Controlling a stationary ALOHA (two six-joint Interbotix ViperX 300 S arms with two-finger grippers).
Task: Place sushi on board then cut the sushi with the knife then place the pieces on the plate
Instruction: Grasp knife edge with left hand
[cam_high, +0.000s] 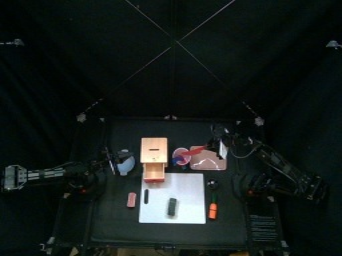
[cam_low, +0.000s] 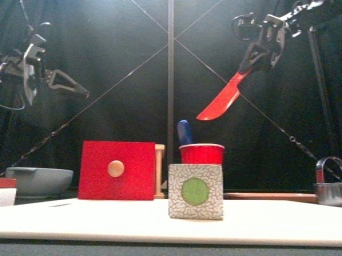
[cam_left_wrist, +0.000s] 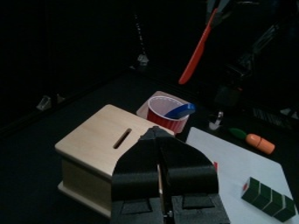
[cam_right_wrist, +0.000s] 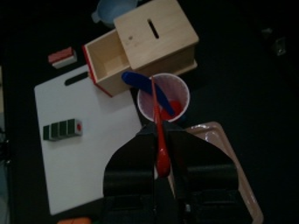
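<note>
My right gripper (cam_low: 257, 42) hangs high above the table, shut on the handle of the red toy knife (cam_low: 225, 97), whose blade slants down toward the red cup (cam_low: 201, 153). The right wrist view shows that knife (cam_right_wrist: 160, 142) between the jaws, over the cup (cam_right_wrist: 163, 93). A blue knife (cam_low: 185, 130) still stands in the cup. The dark green sushi roll (cam_high: 173, 207) lies on the white cutting board (cam_high: 187, 190). Behind the board sits the pink tray (cam_high: 209, 161). My left gripper (cam_left_wrist: 162, 147) hovers shut and empty to the left of the wooden box (cam_left_wrist: 108, 140).
The wooden box (cam_high: 154, 160) with its red drawer front (cam_low: 118, 170) stands behind the board's left part. A blue-grey bowl (cam_low: 38, 180) sits far left, a metal cutter (cam_low: 329, 170) far right. An orange toy (cam_high: 211, 210) lies at the board's right edge, a small red toy (cam_high: 131, 200) left of it.
</note>
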